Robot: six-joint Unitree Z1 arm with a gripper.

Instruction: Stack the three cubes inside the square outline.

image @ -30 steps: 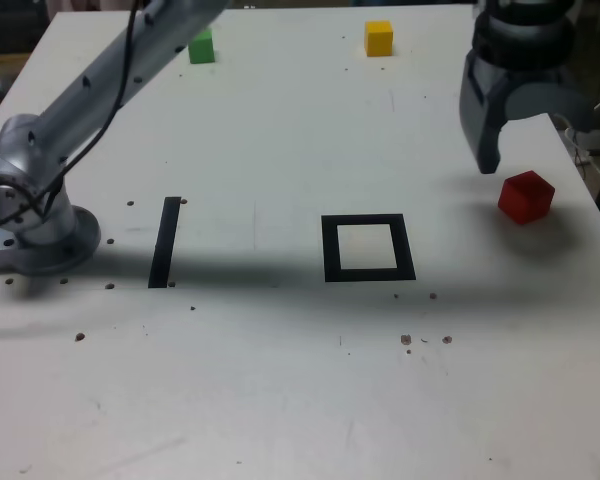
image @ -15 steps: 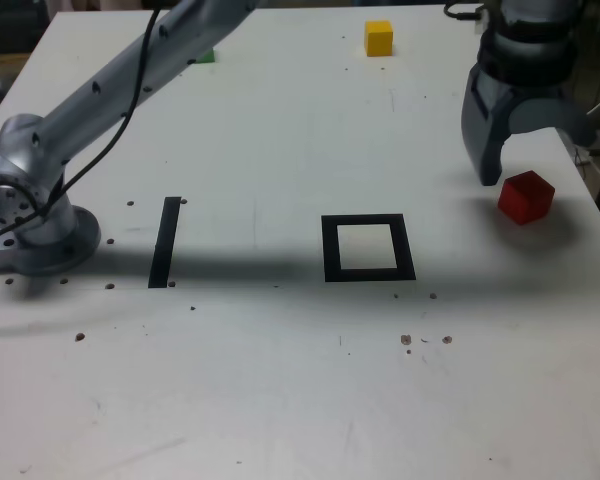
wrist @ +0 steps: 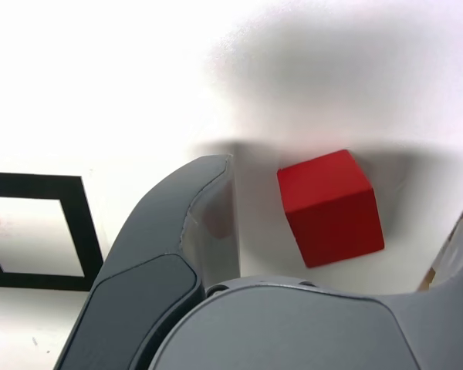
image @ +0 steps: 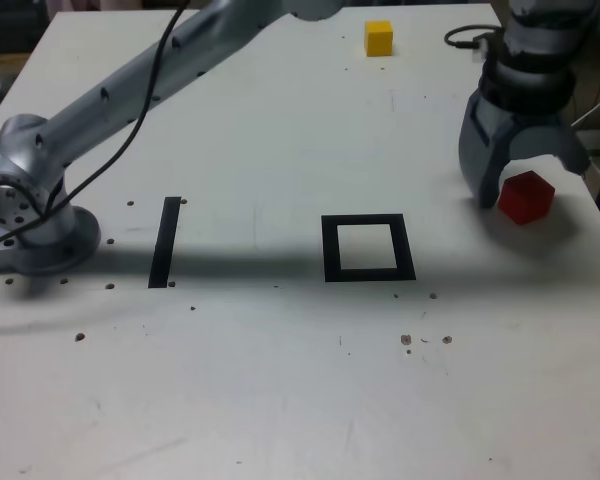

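A red cube sits on the white table near the exterior view's right edge. My gripper is open and low over it, one grey finger to the cube's left and the other on its far right side. In the wrist view the red cube lies between the jaws, close to one finger, with a small gap showing. A yellow cube rests at the table's back edge. The square outline is drawn mid-table, left of the red cube, and it also shows as the square outline in the wrist view.
A straight black strip is taped left of the square. The arm's base stands at the exterior view's left, and its long link spans the back of the table with a cable. The table's right edge runs close behind the red cube.
The gripper has come straight down, from above the red cube to straddling it. The arm's link has swung further across the back left. The cubes have not moved.
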